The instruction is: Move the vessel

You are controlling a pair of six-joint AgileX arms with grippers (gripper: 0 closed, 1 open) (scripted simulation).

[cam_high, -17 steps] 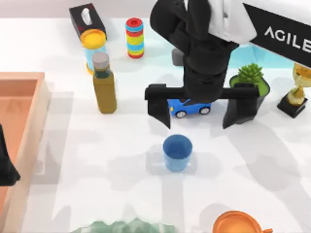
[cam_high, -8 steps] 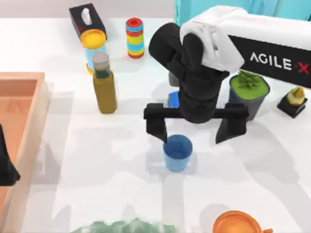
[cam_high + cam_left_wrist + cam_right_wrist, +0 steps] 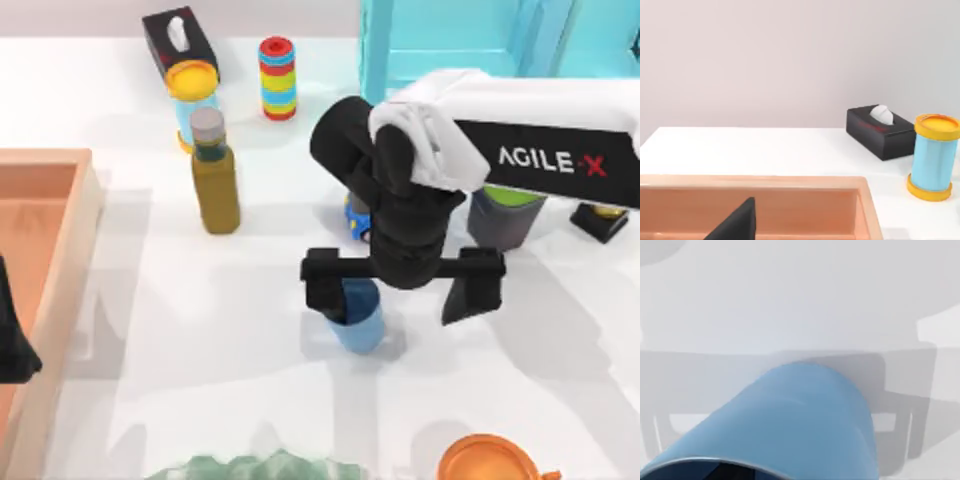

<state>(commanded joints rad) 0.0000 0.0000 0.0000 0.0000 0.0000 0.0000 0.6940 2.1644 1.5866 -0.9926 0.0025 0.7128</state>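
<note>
- Right gripper sits low over the middle of the worktop, its two black fingers spread wide and gripping nothing.
- One finger hangs at the blue cup, overlapping its rim on the top view's left side; the other finger stands well off to the cup's right.
- The cup leans to the left on the worktop, near the centre; the right wrist view looks down its pale blue wall with the open rim close to the lens.
- Behind the gripper, the toy car peeks out beside the black wrist, with the potted plant tucked under the white arm.
- Farther left stands the olive-brown bottle; the orange cup sits at the near edge.
- Left gripper stays parked at the far left, over the wooden tray; whether its fingers are spread or closed, I cannot tell.
</note>
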